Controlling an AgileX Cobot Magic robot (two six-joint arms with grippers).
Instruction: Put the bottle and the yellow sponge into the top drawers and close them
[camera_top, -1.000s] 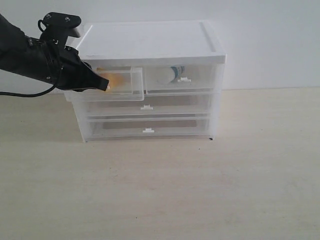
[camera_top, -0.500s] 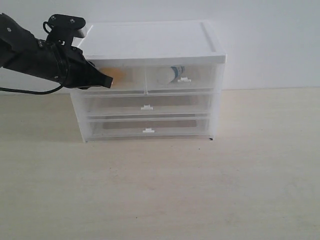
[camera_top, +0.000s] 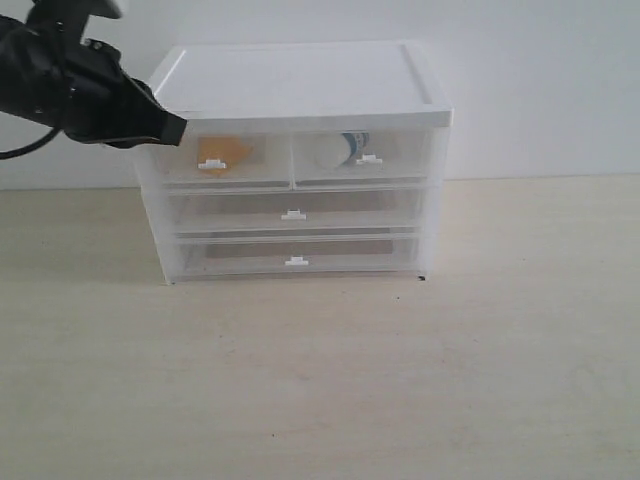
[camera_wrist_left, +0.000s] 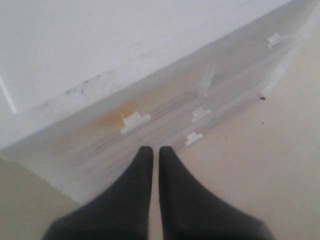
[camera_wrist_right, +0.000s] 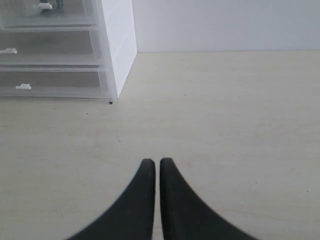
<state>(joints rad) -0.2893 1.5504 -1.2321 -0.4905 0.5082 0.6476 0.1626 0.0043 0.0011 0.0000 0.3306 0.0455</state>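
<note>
The white-topped cabinet (camera_top: 300, 80) stands at the back of the table. Both top drawers are pushed in flush. The yellow sponge (camera_top: 227, 152) shows as an orange blur through the left top drawer (camera_top: 222, 160), and also in the left wrist view as the sponge (camera_wrist_left: 114, 117). The bottle (camera_top: 340, 150) lies inside the right top drawer (camera_top: 365, 157), white cap toward the left. My left gripper (camera_top: 180, 131) hovers shut just off the cabinet's upper left corner, touching nothing; in its own view the left gripper (camera_wrist_left: 152, 149) holds nothing. My right gripper (camera_wrist_right: 153, 161) is shut above bare table, outside the exterior view.
Two full-width clear drawers (camera_top: 293, 212) sit shut below the top pair. A white wall (camera_top: 540, 80) rises behind the cabinet. The pale wooden tabletop (camera_top: 330, 380) stretches in front and to the right. A black cable (camera_top: 20, 150) trails from the left arm.
The left top drawer, pulled out a second ago, has been pushed shut. The left gripper then drew back up and to the left, away from the drawer front.
</note>
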